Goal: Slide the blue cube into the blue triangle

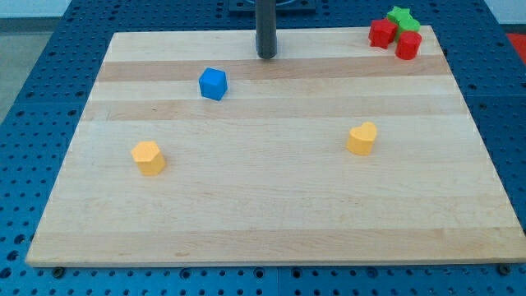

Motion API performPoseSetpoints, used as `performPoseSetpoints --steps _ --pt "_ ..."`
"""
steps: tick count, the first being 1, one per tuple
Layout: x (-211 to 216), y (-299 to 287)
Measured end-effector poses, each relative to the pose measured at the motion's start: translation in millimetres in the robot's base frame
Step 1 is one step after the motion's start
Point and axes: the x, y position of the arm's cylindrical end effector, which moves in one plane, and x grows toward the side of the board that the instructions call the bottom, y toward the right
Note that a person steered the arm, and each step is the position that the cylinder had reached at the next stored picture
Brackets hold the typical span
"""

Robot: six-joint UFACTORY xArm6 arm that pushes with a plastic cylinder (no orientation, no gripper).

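Observation:
The blue cube (213, 84) sits on the wooden board (271, 205) in the upper left part of the view. My tip (266, 56) stands near the board's top edge, up and to the right of the blue cube, apart from it. The blue triangle is mostly hidden behind my tip.
Two red blocks (381, 33) (408, 45) and a green star-shaped block (402, 18) cluster at the board's top right corner. A yellow hexagonal block (149, 157) lies at the left, a yellow heart-shaped block (362, 138) at the right.

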Motion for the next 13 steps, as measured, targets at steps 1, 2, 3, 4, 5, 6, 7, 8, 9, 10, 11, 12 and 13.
performPoseSetpoints --steps 1,2,3,4,5,6,7,8,9,10,11,12,13 --pt "7.4 2.1" --pt "63.5 0.6" --pt "110.0 -27.9" --pt "114.3 -96.0" --pt "83.0 -119.1" --pt "61.2 -119.1" --pt "50.9 -119.0" --pt "35.8 -114.5" --pt "19.6 -106.8" --pt "5.2 -104.2" --pt "6.0 -104.6" --pt "36.4 -139.2" --pt "25.6 -172.3"
